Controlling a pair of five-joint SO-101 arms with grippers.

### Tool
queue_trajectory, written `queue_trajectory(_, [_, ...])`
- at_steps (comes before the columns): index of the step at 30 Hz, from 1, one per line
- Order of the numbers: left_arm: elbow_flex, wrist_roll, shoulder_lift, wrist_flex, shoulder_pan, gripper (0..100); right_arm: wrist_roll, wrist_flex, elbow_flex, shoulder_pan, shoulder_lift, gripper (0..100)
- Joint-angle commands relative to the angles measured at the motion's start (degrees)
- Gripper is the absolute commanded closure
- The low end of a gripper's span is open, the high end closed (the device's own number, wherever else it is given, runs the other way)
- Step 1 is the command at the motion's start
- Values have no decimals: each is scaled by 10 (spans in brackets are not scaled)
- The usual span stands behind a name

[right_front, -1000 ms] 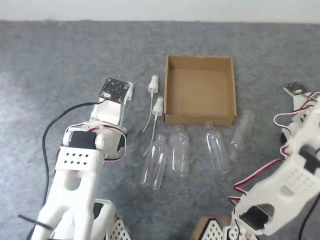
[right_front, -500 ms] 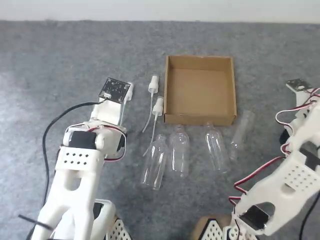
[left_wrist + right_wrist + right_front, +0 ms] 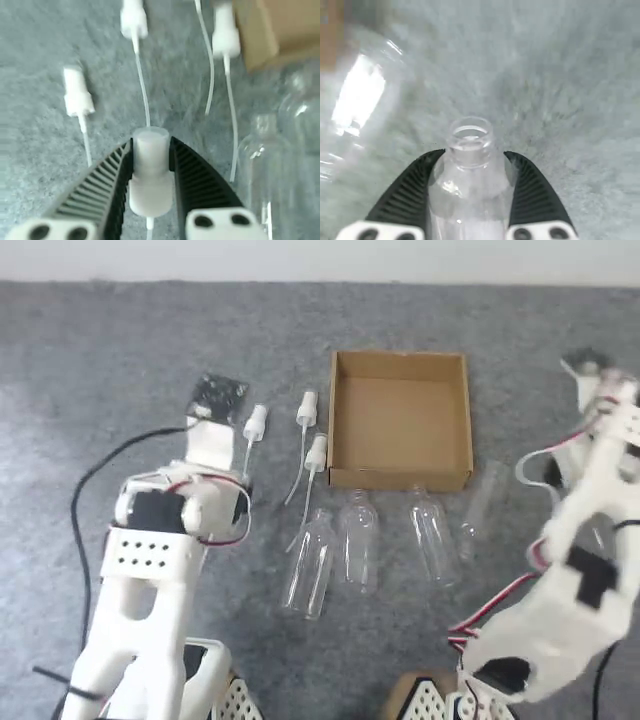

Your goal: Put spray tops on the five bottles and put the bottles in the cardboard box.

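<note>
My left gripper [image 3: 150, 145] is shut on a white spray top [image 3: 150, 175], held above the grey carpet. Four more spray tops lie loose ahead of it [image 3: 77, 97] [image 3: 134, 22] [image 3: 223, 35]; in the high view three lie left of the cardboard box [image 3: 400, 480], one of them [image 3: 254, 425] beside the left arm [image 3: 180, 515]. My right gripper [image 3: 472, 156] is shut on the neck of a clear bottle [image 3: 470, 137], its mouth open. Several clear bottles [image 3: 310, 562] [image 3: 358, 540] [image 3: 432, 533] lie in front of the box, with another [image 3: 482, 500] at its right corner.
The box's floor is bare. The right arm [image 3: 590, 490] stands raised at the table's right edge. A lying bottle [image 3: 355, 100] and the box's corner [image 3: 330, 30] sit near the right gripper. Open carpet stretches far left and behind the box.
The left arm has shifted left, uncovering a spray top beside it. The right arm has swung up and toward the far side.
</note>
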Motion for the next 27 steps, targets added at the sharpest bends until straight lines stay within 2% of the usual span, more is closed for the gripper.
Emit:
queue_trajectory(1, [-111, 28, -56, 35, 1, 912, -65, 15, 11, -106, -167, 993])
queue_trajectory(5, [-188, 54, -128, 58, -25, 912, -132, -21, 119, -260, -308, 993])
queue_trajectory(8, [-229, 86, -178, 55, -61, 912, -169, -99, 229, -398, -408, 993])
queue_trajectory(11, [-249, 142, -228, 23, -97, 912, -193, -190, 344, -523, -493, 993])
queue_trajectory(15, [-247, 185, -284, -26, -122, 913, -215, -313, 487, -640, -564, 993])
queue_trajectory(21, [-247, 247, -302, -72, -121, 913, -215, -451, 607, -751, -600, 993])
queue_trajectory(27, [-228, 266, -302, -77, -56, 913, -215, -464, 629, -765, -605, 993])
